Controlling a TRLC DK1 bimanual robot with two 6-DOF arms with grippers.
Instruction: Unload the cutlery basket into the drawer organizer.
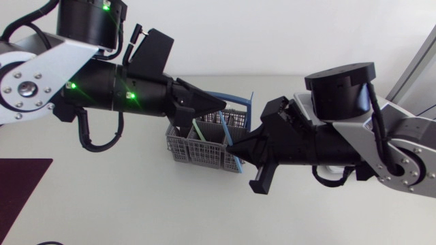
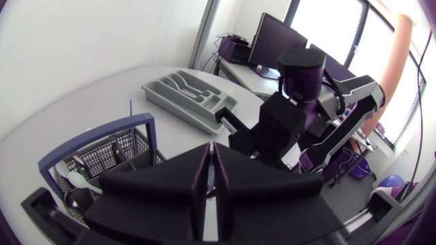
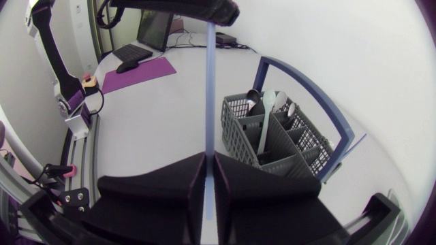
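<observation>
The fingers of the right gripper point(image 3: 210, 160) are clamped on a pale blue utensil point(image 3: 210, 88) at the lower centre of the right wrist view. Its other end is gripped by the closed fingers of the left gripper point(image 1: 220, 107) at the centre of the head view, just above the cutlery basket point(image 1: 197, 146). Spoons point(image 3: 253, 99) are noted upright in the basket on the desk point(image 1: 102, 197), and the drawer organizer point(image 2: 191, 102) is recorded in the upper left of the left wrist view, well apart from the basket.
</observation>
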